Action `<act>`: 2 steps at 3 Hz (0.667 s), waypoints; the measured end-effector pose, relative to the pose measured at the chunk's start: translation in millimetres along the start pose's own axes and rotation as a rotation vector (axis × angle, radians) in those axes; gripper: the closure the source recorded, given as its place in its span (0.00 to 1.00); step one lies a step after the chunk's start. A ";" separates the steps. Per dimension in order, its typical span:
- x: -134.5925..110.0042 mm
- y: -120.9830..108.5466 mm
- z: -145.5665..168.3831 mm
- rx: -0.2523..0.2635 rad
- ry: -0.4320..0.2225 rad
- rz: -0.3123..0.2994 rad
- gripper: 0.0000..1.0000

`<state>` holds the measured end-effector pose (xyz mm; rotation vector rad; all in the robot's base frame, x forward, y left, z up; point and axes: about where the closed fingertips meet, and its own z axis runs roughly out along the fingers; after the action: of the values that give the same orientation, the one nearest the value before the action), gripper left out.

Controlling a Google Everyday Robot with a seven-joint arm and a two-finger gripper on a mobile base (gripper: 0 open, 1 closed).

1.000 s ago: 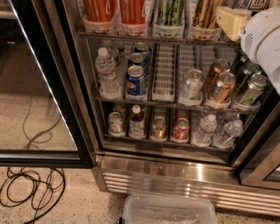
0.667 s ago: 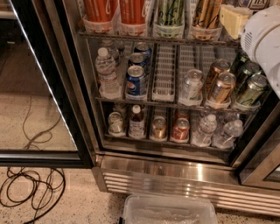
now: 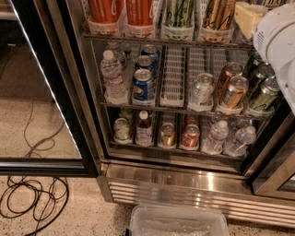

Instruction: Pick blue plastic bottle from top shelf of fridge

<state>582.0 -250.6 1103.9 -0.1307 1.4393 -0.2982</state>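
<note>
The fridge (image 3: 184, 182) stands open, with wire racks above a louvred steel base. The highest rack in view (image 3: 175, 42) carries white lane trays with tall orange, green and gold cans (image 3: 140, 11). The blue plastic bottle does not show anywhere in view. A white rounded arm housing (image 3: 276, 41) reaches in from the top right, in front of that rack's right end. My gripper is partly in view, just left of this housing. A pale cream shape (image 3: 246, 18) sits just left of the housing; it is part of my gripper.
The black-framed glass door (image 3: 41, 92) is swung open at the left. The middle rack holds a water bottle (image 3: 112, 76), blue Pepsi cans (image 3: 143, 85) and gold and green cans. A clear plastic bin (image 3: 177, 223) and loose cables (image 3: 32, 198) lie on the floor.
</note>
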 end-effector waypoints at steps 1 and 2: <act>-1.4 1.1 3.0 0.010 0.000 -0.004 0.34; -0.8 0.5 7.4 0.021 0.000 -0.008 0.34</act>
<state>589.3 -250.6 1105.5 -0.1193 1.4352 -0.3192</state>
